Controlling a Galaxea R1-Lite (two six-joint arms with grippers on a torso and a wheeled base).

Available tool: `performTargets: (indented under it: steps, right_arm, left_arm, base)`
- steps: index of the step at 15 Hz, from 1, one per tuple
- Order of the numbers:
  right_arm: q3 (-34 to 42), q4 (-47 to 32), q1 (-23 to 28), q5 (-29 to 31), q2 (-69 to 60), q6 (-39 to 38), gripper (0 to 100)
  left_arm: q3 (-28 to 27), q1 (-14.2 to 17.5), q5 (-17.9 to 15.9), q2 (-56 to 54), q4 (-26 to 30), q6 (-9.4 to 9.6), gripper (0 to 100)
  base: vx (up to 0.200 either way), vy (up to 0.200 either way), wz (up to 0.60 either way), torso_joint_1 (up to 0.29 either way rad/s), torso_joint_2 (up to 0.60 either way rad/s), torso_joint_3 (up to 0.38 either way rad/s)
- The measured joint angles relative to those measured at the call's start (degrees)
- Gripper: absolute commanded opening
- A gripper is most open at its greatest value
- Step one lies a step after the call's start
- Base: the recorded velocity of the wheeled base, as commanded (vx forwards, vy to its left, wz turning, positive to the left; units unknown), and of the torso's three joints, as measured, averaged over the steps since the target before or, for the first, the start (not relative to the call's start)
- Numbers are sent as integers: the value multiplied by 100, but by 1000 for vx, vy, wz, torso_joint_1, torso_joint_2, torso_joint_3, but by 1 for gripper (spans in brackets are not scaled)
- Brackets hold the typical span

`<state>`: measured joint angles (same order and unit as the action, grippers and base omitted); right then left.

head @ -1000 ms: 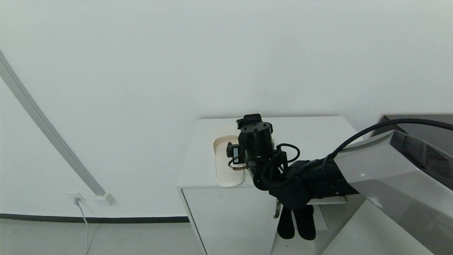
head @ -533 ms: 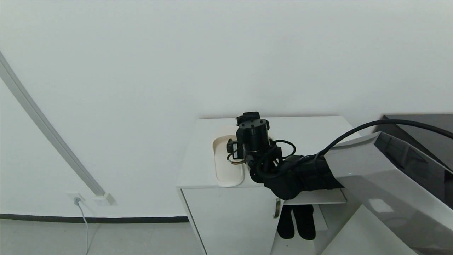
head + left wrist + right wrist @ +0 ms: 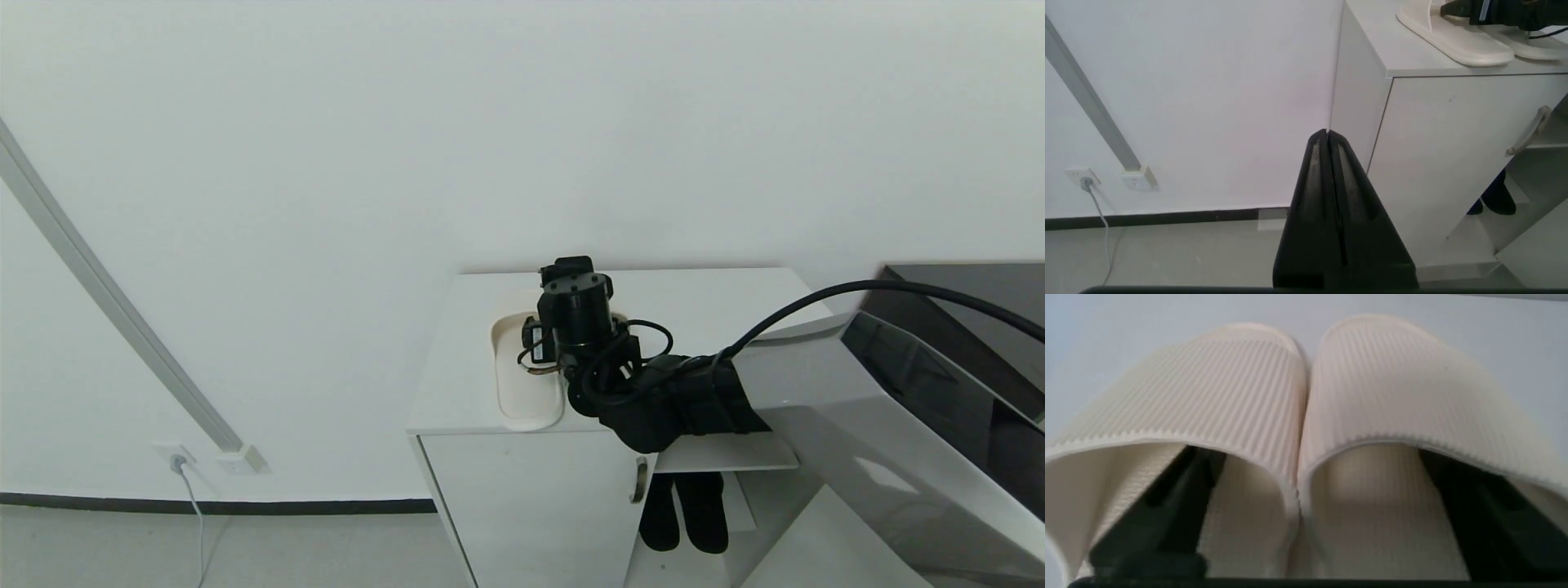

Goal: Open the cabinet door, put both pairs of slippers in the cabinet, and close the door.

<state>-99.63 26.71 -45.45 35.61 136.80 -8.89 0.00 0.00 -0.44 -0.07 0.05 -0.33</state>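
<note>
A pair of cream slippers (image 3: 522, 384) lies side by side on top of the white cabinet (image 3: 718, 306). My right gripper (image 3: 1319, 461) is open over them, with one black finger (image 3: 1155, 527) inside the left slipper's opening and the other inside the right one. In the head view the right wrist (image 3: 575, 314) covers most of the pair. A pair of black slippers (image 3: 684, 510) stands inside the cabinet on a low shelf. My left gripper (image 3: 1327, 143) is shut and empty, about level with the cabinet (image 3: 1429, 155) top, out in front of it.
The cabinet's left door (image 3: 531, 514) is closed, with its handle (image 3: 639, 480) at the inner edge. The right side stands open, and a white panel (image 3: 824, 543) juts out low at the right. A wall socket with a cable (image 3: 175, 461) sits near the floor.
My right arm has pushed farther back and left over the cabinet top, bringing the gripper deeper onto the cream slippers. The left arm and black slippers stay put.
</note>
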Motion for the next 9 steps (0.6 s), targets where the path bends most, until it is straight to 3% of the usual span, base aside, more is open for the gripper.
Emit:
performTargets:
  steps: [9]
  right_arm:
    - [140,24,-26,55,-124,9,0]
  left_arm:
    - [0,0,0,0,-2,-7,0]
  base:
    - [0,0,0,0,0,0]
